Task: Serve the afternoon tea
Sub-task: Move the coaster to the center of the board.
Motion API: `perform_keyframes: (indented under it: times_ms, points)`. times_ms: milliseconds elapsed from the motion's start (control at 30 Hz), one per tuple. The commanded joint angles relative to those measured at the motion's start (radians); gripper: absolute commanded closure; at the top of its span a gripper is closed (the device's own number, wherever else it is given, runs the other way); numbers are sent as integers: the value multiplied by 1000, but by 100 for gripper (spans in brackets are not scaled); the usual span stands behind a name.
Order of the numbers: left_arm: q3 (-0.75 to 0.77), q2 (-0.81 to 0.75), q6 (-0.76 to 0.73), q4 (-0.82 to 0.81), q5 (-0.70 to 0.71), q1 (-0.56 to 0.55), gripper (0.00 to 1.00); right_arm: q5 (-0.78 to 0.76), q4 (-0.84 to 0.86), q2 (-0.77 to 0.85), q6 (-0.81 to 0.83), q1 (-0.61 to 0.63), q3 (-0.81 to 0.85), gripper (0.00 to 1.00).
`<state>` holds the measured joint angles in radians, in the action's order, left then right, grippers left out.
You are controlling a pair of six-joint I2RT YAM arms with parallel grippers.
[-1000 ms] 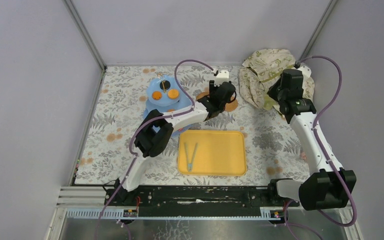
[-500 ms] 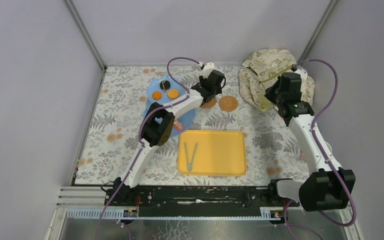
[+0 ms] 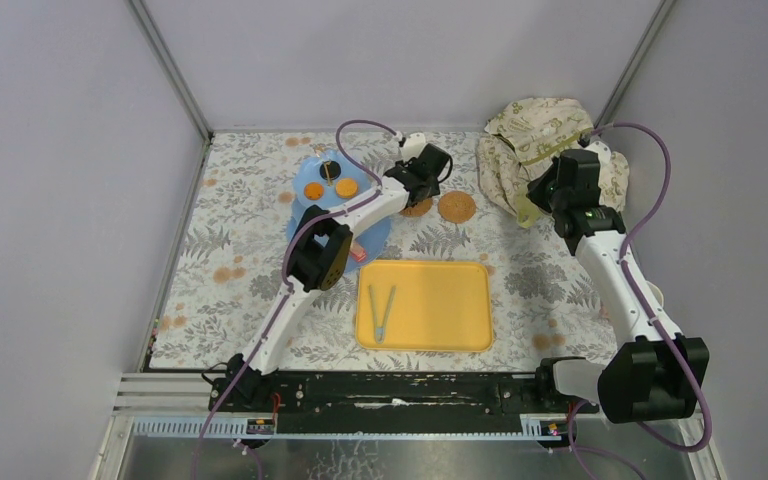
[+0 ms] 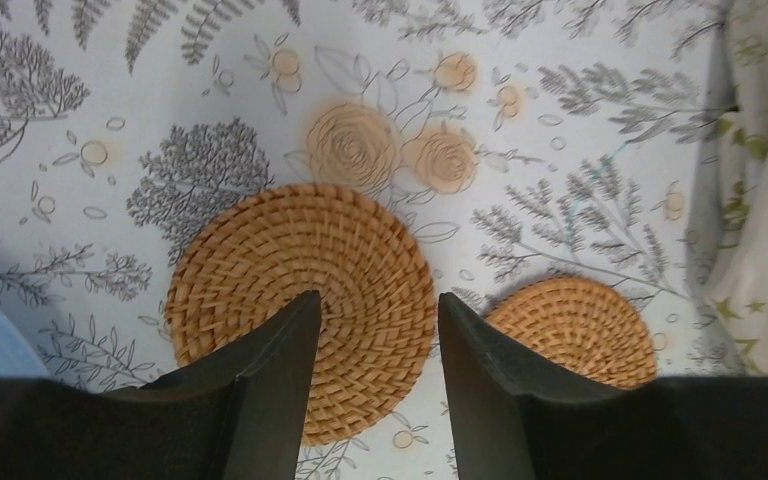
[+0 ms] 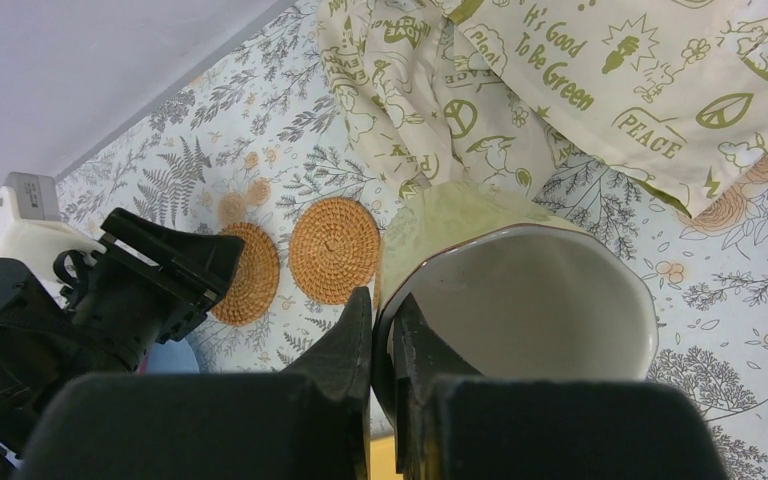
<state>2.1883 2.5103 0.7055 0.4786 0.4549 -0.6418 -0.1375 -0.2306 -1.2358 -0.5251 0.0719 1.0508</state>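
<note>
Since a second ago the left arm has swung leftward, toward the light-blue stand, uncovering the right-hand coaster (image 3: 456,207), and over the last half second it has barely shifted. The right arm has edged a little leftward, away from the cloth (image 3: 520,140).

The left gripper (image 4: 377,297) hangs over the left-hand coaster (image 4: 290,250), its jaws standing apart with nothing between them. It seems to sit just above the weave, though the wrist view cannot settle whether it touches. The two woven coasters lie flat and just beside each other, not touching, between the light-blue stand (image 3: 328,208) and the cloth.

The right gripper (image 5: 382,297) is clamped on the rim of a pale cup (image 5: 530,300) — one finger outside the wall, one inside — and holds it in the air, mouth open to the wrist camera, near the crumpled cloth.

Orange biscuits (image 3: 314,190) sit on the stand's top tier at the far left. A yellow tray (image 3: 450,300) lies near the front middle with teal tongs (image 3: 382,310) on its left half.

The bench (image 3: 230,230) wears a white covering printed with grey ferns and orange roses — flat and unwrinkled. Plain pale-grey walls close it in on three sides, with metal posts in the two far corners.
</note>
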Motion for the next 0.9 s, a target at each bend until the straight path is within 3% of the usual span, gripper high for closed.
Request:
perform_keyframes:
  times_ms: [0,333,867]
  points:
    - [-42,-19,43,68,4,-2,46,3,127,57,-1,2,20,100]
    - [-83,-27,51,95,-34,-2,46,-6,120,74,2,2,6,100]
    - [-300,-136,94,57,-39,-42,46,-14,97,107,5,2,-20,100]
